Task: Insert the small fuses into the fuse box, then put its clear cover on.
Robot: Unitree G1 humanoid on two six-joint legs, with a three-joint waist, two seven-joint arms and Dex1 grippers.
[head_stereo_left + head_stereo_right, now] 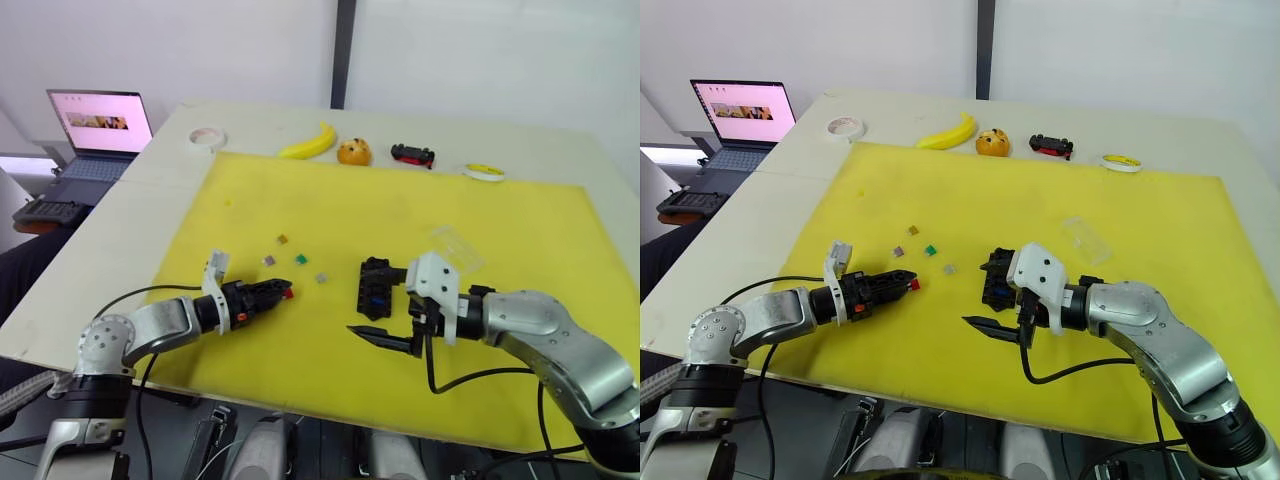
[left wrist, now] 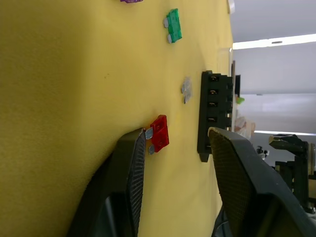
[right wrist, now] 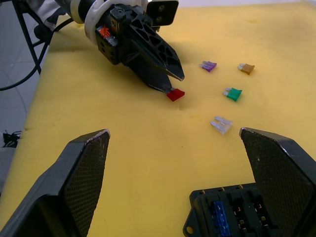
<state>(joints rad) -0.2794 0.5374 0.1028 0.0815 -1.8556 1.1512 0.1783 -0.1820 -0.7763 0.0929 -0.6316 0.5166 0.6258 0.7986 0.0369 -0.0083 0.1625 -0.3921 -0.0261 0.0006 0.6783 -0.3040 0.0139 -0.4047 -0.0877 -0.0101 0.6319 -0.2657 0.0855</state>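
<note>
Fuse box (image 1: 376,287), a small black slotted plastic block, lies on the yellow mat (image 1: 330,205) covering the worktop, one blue fuse (image 3: 219,217) seated. Right gripper (image 1: 395,328) hovers beside it, fingers spread wide. Left gripper (image 1: 282,292) fingers are parted around the red fuse (image 2: 159,133), one fingertip touching it.

Banana (image 1: 311,143), orange (image 1: 354,152), toy car (image 1: 412,154) (far edge); laptop (image 1: 98,135) beside table.
</note>
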